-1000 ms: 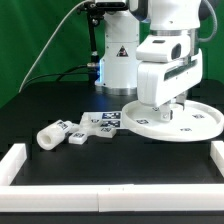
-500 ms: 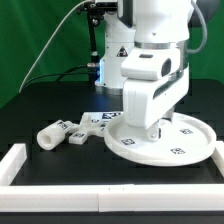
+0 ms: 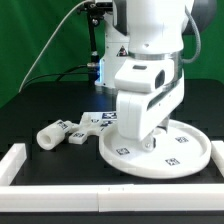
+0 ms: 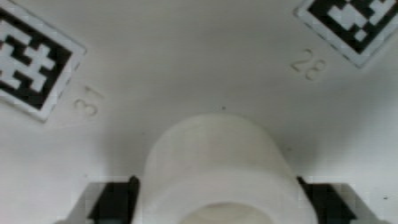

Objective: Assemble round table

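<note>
The large flat round disc of the round table lies low over the black table at the exterior view's right. My gripper comes down on its middle. In the wrist view a raised white stub at the disc's centre sits between my dark fingers, and the gripper is shut on it. Tags show on the disc face. The short thick leg lies on its side at the exterior view's left. Next to it lies a white tagged piece, seemingly the cross-shaped base.
A white straight-edged border wall runs along the table's front, with corners at the left and right. The arm's base stands behind the parts. My arm's body hides the middle of the disc's far half.
The arm has carried the disc toward the front wall and the exterior view's left, closer to the leg and base piece. The grip is unchanged.
</note>
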{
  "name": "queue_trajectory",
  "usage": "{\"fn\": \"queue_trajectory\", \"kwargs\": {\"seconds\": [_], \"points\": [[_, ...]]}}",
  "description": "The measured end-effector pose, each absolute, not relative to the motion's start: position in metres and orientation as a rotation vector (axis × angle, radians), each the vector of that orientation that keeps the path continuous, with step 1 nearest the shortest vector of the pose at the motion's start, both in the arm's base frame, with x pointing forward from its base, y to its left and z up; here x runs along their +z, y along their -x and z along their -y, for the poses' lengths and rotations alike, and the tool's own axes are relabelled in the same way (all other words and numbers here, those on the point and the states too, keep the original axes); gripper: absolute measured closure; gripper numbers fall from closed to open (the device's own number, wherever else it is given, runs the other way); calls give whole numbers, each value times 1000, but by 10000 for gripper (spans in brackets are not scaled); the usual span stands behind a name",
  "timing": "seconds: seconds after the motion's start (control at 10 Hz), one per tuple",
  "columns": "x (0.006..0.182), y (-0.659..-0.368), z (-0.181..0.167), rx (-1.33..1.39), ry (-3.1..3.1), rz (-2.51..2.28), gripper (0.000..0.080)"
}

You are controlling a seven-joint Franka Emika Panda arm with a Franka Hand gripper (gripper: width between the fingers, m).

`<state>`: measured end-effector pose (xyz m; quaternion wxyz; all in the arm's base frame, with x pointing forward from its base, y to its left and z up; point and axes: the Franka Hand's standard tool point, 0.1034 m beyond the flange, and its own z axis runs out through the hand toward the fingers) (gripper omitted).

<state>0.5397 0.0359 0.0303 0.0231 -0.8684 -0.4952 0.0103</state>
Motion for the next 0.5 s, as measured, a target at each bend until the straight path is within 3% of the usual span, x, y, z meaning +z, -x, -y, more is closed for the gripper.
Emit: {"fn": "queue_trajectory", "kwargs": {"seconds": [0.2, 0.5], "points": [[21, -563, -39, 13, 2689, 1524, 394], [15, -566, -39, 14, 2690, 1512, 394]]}}
